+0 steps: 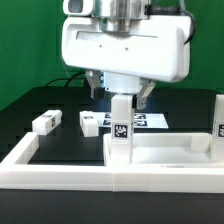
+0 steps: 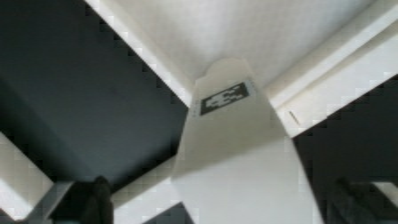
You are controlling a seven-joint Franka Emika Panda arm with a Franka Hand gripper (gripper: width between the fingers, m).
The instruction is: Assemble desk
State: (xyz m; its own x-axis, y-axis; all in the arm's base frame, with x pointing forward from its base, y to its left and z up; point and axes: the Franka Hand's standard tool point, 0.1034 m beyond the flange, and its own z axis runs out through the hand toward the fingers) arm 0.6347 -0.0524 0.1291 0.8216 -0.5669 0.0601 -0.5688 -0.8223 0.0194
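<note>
Where the tabletop panel (image 1: 165, 152) of the desk lies on the black surface (image 1: 70, 145), just beside the white rim (image 1: 50, 172), we see the upright leg (image 1: 121, 120) standing on the panel's corner at the exterior view's left, with its square tag facing that camera. A second leg (image 1: 218, 115) stands at the panel's far end, at the exterior view's right, partly cut off by the picture's edge. Directly above the upright leg hangs the gripper (image 1: 120, 92). Its jaws are spread apart, one on each side of the leg's top. In the wrist view dark gaps separate both fingers (image 2: 63, 200) from the leg, so nothing is clamped. Off the panel, towards the exterior view's left, two more legs lie on the surface: the nearer loose leg (image 1: 90, 121) close to the panel's corner and the farther loose leg (image 1: 46, 122) beyond it. Behind the panel lies the marker board (image 1: 152, 121), flat on the surface.
</note>
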